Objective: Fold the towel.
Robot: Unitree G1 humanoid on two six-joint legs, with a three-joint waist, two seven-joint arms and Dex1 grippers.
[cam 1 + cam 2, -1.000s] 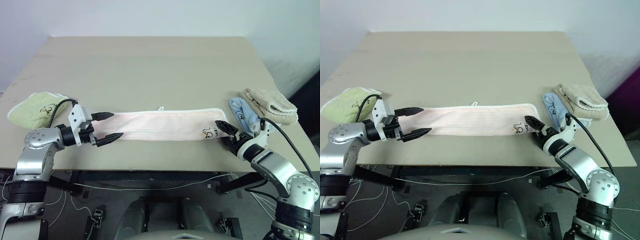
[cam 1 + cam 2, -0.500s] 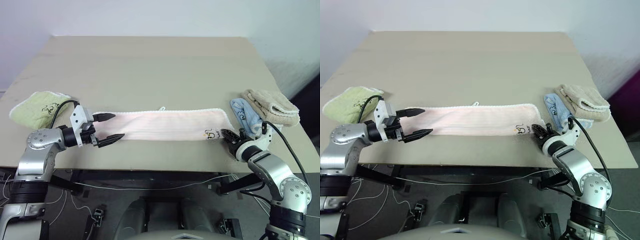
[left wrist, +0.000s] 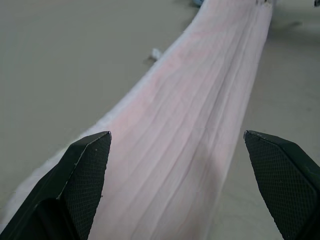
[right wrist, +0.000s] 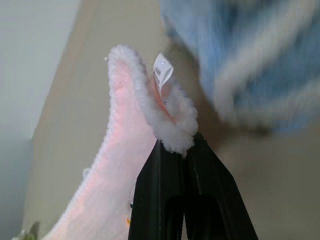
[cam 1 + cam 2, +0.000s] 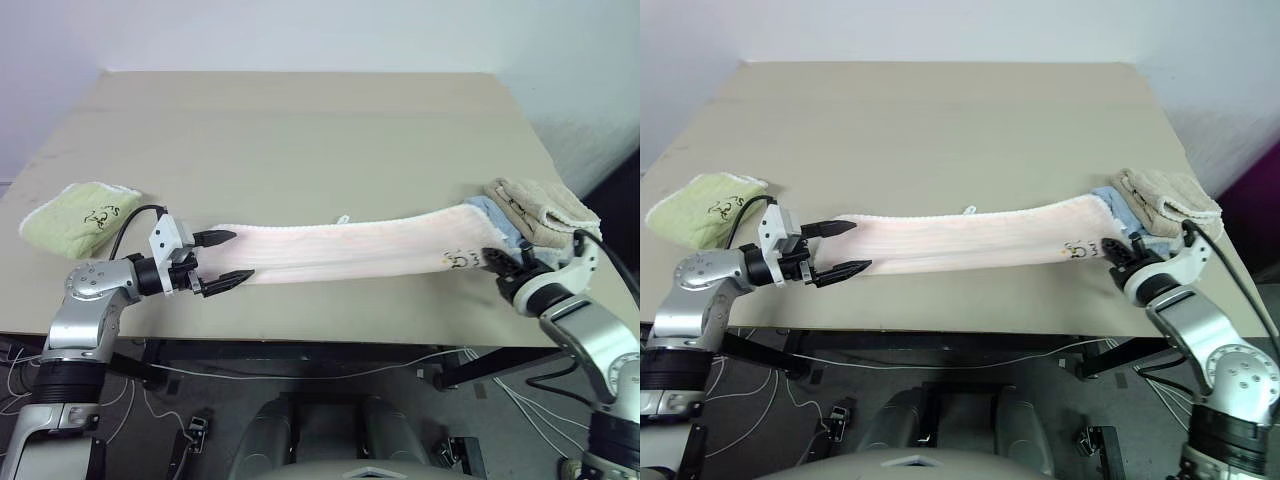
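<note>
The long pale pink towel (image 5: pixel 340 250) lies stretched across the front of the table (image 5: pixel 300 130). Its right end, with a small dark embroidered mark (image 5: pixel 460 260), is lifted off the surface. My right gripper (image 5: pixel 497 262) is shut on that end's corner, and the right wrist view shows the fluffy edge (image 4: pixel 170 125) pinched between the black fingers (image 4: pixel 165 190). My left gripper (image 5: pixel 238 256) is open at the towel's left end, one finger on each side of the cloth. Between its fingers (image 3: pixel 85 165), the left wrist view shows the towel (image 3: pixel 200 125) running away.
A folded light green towel (image 5: pixel 75 215) lies at the table's left edge. A folded beige towel (image 5: pixel 540 205) and a light blue one (image 5: pixel 490 212) sit at the right edge, right behind the raised end. The table's front edge is close to both grippers.
My right gripper shut on the towel's right end, then moved right and up with it, so that end lifted and the towel stretched. The left gripper stayed open in place.
</note>
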